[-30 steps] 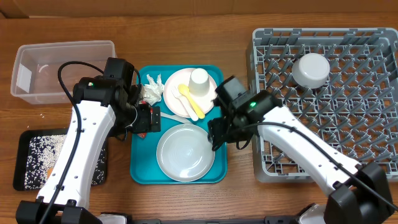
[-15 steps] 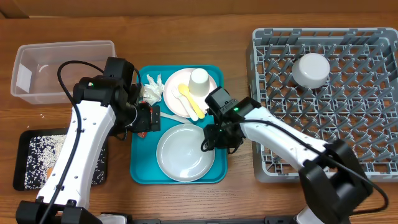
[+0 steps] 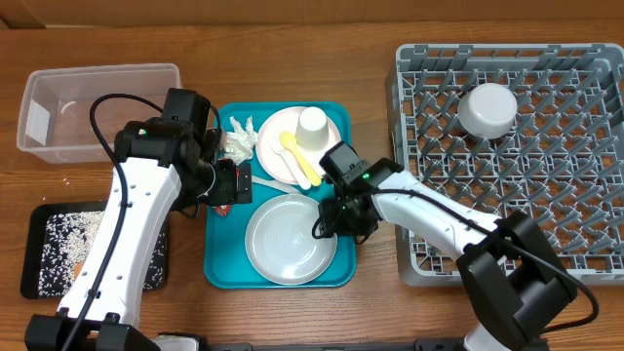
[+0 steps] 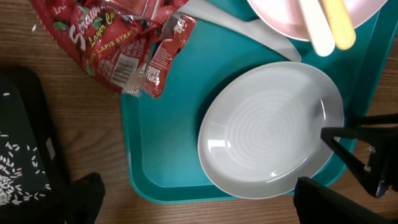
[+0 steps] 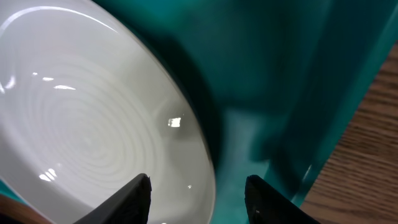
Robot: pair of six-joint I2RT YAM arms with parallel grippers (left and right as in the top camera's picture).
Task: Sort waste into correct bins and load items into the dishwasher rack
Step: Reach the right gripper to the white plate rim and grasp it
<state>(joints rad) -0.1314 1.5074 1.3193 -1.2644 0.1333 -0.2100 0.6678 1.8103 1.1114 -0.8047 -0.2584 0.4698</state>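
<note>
An empty white plate (image 3: 290,240) lies at the front of the teal tray (image 3: 219,263). My right gripper (image 3: 330,218) is open and low over the plate's right rim (image 5: 93,124), one finger over the plate and one over the tray (image 5: 198,186). My left gripper (image 3: 225,187) is open wide (image 4: 196,199) above the tray's left edge, with crinkled red wrappers (image 4: 106,37) beyond it. A second plate (image 3: 278,132) at the back carries a white cup (image 3: 313,128) and yellow and white cutlery (image 3: 297,158). A crumpled napkin (image 3: 240,139) lies beside it. A white bowl (image 3: 487,107) sits in the grey rack (image 3: 546,214).
The clear tub (image 3: 97,112) stands at the back left. The black tray (image 3: 156,268) at the front left holds rice grains. A white utensil (image 4: 249,28) lies on the teal tray between the two plates. My right arm's fingers show in the left wrist view (image 4: 360,149).
My right gripper has moved left and down from the tray's right edge onto the front plate's right rim. The left arm has not moved.
</note>
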